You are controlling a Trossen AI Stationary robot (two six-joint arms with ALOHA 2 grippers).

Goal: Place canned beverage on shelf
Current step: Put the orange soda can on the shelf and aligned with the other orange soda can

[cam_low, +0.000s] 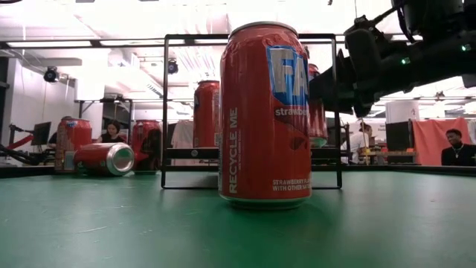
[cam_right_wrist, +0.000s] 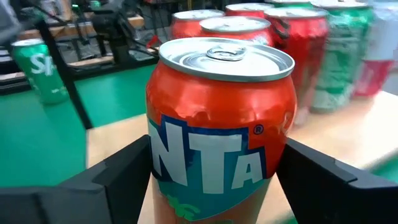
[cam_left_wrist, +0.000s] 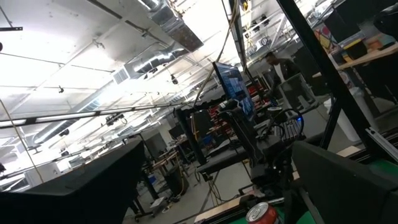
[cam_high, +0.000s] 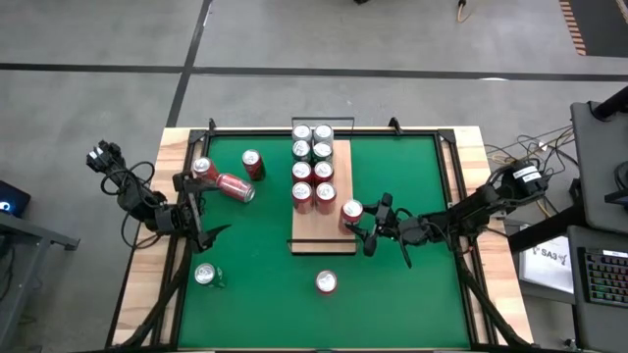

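The shelf (cam_high: pixel 320 230) is a pale wood board with black end rails, lying in the middle of the green mat. Several red and green cans (cam_high: pixel 312 167) stand on its far two thirds. My right gripper (cam_high: pixel 359 218) is at the board's right edge, shut on an orange-red can (cam_right_wrist: pixel 221 124), which also shows in the high view (cam_high: pixel 351 209). My left gripper (cam_high: pixel 208 231) waits open and empty at the mat's left edge; its wrist view shows its two fingers wide apart (cam_left_wrist: pixel 217 205). My right gripper pinches the can's side wall (cam_right_wrist: pixel 155 155) between its two fingers, about halfway down, one finger (cam_right_wrist: pixel 118 180) on each side. The fingers come about level from the table's right side. The can is upright over the board's right edge; I cannot tell whether its base rests on the board.
Loose cans on the mat: a red one near the front (cam_high: pixel 326 282), large in the low view (cam_low: pixel 264 112), a green one front left (cam_high: pixel 206 276), two upright red ones (cam_high: pixel 203 169) (cam_high: pixel 253 164) and a red one lying on its side (cam_high: pixel 235 186). The board's near third is bare.
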